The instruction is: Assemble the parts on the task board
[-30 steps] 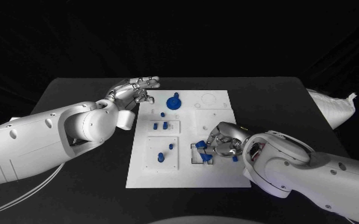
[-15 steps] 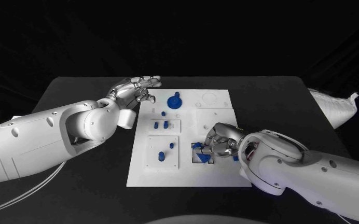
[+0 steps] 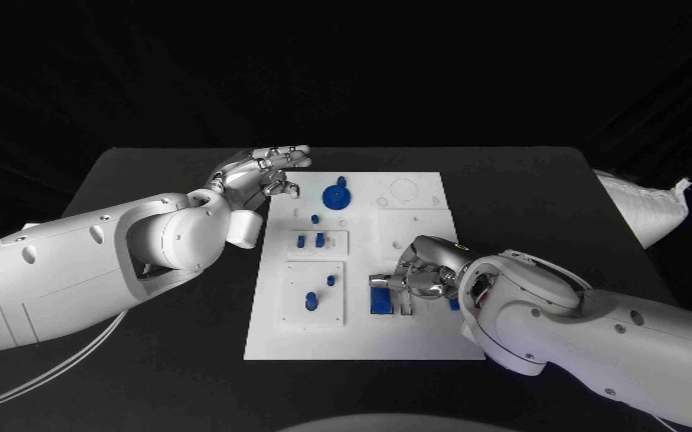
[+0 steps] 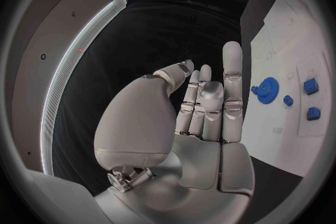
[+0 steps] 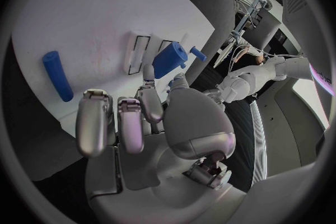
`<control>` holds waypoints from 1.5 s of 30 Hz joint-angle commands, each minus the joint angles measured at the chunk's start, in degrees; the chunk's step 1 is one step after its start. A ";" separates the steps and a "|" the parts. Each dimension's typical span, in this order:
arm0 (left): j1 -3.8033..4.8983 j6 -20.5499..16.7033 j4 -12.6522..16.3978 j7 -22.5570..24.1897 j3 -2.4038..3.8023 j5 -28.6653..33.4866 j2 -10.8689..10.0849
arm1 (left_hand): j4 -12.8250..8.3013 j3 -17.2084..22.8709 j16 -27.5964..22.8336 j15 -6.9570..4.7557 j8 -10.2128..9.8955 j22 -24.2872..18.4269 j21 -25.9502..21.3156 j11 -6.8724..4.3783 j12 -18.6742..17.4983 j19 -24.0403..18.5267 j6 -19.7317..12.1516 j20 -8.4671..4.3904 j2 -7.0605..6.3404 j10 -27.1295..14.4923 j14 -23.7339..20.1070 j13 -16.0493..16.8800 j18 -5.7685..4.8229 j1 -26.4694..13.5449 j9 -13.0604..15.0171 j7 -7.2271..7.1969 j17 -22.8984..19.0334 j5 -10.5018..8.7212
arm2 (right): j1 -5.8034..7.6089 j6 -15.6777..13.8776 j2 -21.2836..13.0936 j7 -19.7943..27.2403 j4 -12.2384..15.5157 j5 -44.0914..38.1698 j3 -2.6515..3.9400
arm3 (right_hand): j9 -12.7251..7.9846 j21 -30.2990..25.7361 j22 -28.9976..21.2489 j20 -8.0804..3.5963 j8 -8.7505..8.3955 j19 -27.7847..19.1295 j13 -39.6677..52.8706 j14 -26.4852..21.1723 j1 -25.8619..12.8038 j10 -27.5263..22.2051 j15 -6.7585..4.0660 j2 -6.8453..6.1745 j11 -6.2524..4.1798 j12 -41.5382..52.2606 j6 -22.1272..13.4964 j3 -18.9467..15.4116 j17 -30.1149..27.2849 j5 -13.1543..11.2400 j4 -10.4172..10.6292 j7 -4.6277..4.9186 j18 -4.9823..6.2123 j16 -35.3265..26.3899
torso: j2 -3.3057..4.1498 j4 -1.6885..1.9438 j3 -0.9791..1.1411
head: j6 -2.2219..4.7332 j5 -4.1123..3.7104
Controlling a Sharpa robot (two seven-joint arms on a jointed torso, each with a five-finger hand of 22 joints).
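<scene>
The right hand [image 3: 420, 274] hides part of the blue block [image 3: 382, 299].

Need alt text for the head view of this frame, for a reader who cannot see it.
A white task board lies mid-table on a black table; the right hand is above it, fingers at a blue block in a recess. The left hand is raised at the board's far left corner, holding nothing. A blue gear and small blue pegs sit on the board.

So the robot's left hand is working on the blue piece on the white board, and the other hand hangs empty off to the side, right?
Not quite: the right hand works on the blue piece on the white board, as the head view shows. The left hand is the empty one, off the board's edge.
</scene>
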 commanded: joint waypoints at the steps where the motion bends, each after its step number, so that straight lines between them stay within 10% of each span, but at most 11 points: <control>1: 0.02 1.02 0.19 0.40 0.03 -0.24 0.02 | -0.39 -0.06 -0.10 -0.07 0.25 -0.08 -0.22 0.05 0.40 -0.35 -0.46 0.01 0.18 -0.31 -0.38 0.06 1.06 0.16 0.06 0.08 -0.07 0.17 | -0.12 -0.20 0.04 -0.09 0.35 -2.59 -0.02 | 0.32 -0.38 -0.08 -0.44 0.36 0.14 5.95 5.41 -1.63 3.43 -0.19 -0.51 -2.68 2.69 -0.10 -0.93 11.04 -1.68 0.06 0.13 -0.86 -0.16 | -0.03 -0.01 0.00 | 0.07 -0.05; 45: 0.02 0.85 0.17 0.15 0.02 -0.24 -0.28 | -0.42 -0.03 -0.08 -0.06 0.34 -0.08 -0.22 0.05 0.54 -0.38 -0.48 0.02 0.23 -0.46 -0.42 0.06 1.06 0.13 0.06 0.07 -0.13 0.17 | -1.19 4.54 -1.06 0.60 1.37 -4.54 -0.01 | 2.98 0.43 1.63 -0.71 1.69 0.63 6.82 5.64 9.83 4.11 -0.47 -1.48 -3.00 2.41 0.04 1.68 12.16 -3.44 -7.14 -0.18 -1.17 0.38 | -0.02 -0.03 0.00 | -0.22 -0.07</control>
